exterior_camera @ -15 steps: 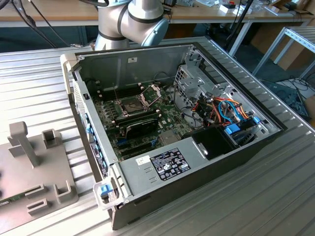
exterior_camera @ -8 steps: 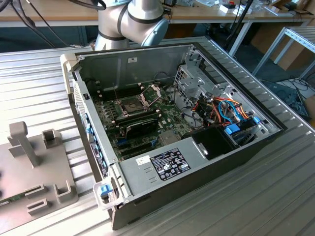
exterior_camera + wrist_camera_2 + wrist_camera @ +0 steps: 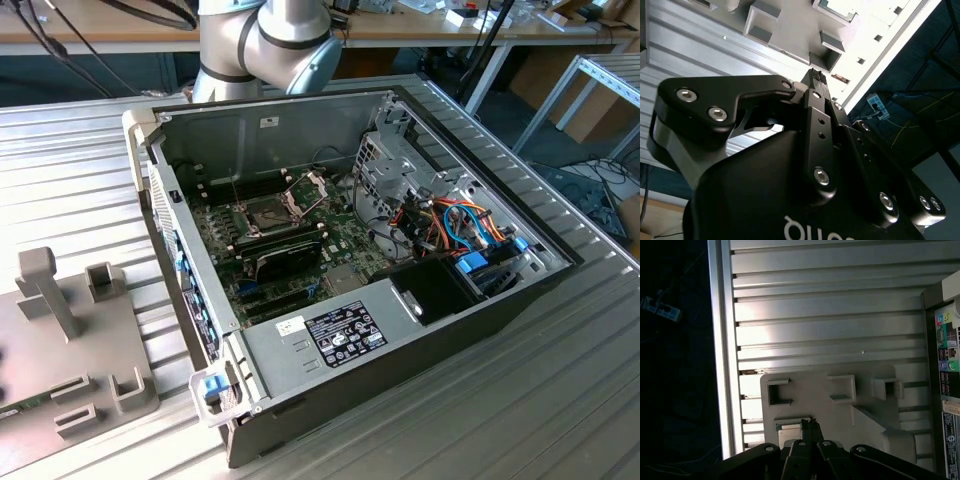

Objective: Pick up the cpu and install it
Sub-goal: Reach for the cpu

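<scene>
1. The slatted counter (image 3: 80,150) carries everything. In the first wrist view its edge rail (image 3: 722,365) runs close to the fixture, with a dark drop beyond.
2. The computer case (image 3: 300,120) lies open so the board faces up. The socket (image 3: 265,213) is bare and its frame (image 3: 308,188) is hinged up. The drive cage (image 3: 385,170) and the case walls crowd the sides, so the open room is overhead.
3. The grey fixture (image 3: 840,405) seats the cpu (image 3: 789,433) in a shallow pocket (image 3: 781,426). Raised blocks (image 3: 842,387) stand nearby.
4. The tool (image 3: 812,424) hangs by the pocket's edge, fingertips clenched together on nothing.
5. The cpu lies flat in that pocket, well apart from the socket.
</scene>
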`<state>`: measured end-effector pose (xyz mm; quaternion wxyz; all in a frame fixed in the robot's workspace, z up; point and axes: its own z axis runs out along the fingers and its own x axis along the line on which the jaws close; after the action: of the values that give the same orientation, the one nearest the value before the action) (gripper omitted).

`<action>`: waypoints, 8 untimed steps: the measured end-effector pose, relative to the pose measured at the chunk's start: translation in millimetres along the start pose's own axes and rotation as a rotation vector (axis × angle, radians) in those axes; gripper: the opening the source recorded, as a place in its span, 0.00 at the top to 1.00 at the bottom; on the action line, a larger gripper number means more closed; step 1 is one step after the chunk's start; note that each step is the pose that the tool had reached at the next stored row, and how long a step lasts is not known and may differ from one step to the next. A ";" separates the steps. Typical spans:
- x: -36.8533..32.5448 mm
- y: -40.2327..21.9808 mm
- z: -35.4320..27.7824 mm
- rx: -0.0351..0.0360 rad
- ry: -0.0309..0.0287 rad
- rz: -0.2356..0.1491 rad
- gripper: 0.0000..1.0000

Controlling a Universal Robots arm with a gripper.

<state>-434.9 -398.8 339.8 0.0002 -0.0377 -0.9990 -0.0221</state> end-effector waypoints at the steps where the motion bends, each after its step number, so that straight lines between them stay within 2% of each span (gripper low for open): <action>1: 4.0 -0.4 1.4 0.0000 0.0000 0.000 0.89; 4: 9.8 -0.9 3.8 0.0000 0.0001 0.000 0.89; 8: 12.4 -1.4 5.9 0.0008 0.0000 0.000 0.89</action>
<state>-447.3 -399.0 333.9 0.0002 -0.0376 -0.9991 -0.0217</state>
